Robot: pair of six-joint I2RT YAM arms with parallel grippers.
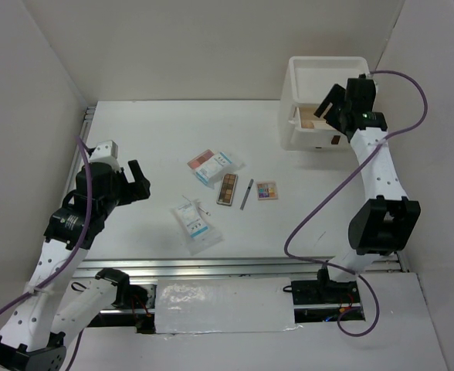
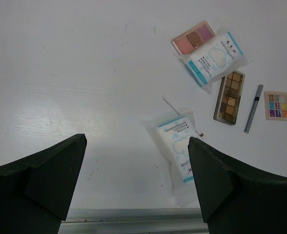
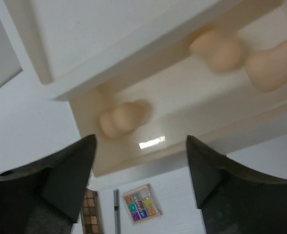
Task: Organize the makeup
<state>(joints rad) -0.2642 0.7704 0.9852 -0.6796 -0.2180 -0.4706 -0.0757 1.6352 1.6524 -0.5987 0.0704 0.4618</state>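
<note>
Peach, egg-shaped foam sponges (image 3: 119, 119), three in all, lie inside the open drawer (image 3: 182, 97) of the white stacked drawer unit (image 1: 323, 77), directly below the right claw (image 3: 141, 141). One sponge sits below the gap between the jaws. The other two lie together farther along the same compartment. The right claw is released: jaws apart, nothing between them, no contact with any sponge.

The remaining makeup lies on the white table (image 1: 157, 131), well apart from the right claw, back toward the arm bases and over toward the left arm:

- pink rectangular compact (image 1: 201, 160), touching a white-and-blue printed sachet (image 1: 221, 166);
- brown eyeshadow palette (image 1: 228, 188), thin grey pencil (image 1: 246, 193) and small multicoloured palette (image 1: 267, 190), side by side;
- a second printed sachet (image 2: 175, 146), nearest the bases.

The left claw (image 2: 137, 141) is fully released and empty, hovering over bare table. The second sachet lies close beside one of its fingertips, and the rest of the cluster lies beyond that — ahead and to its right.

Judgement: the left arm is the nearer one for the loose items. The pencil's long axis runs roughly away from the bases, parallel to the brown palette's long side, so a grasp calls for jaws set across that axis.
</note>
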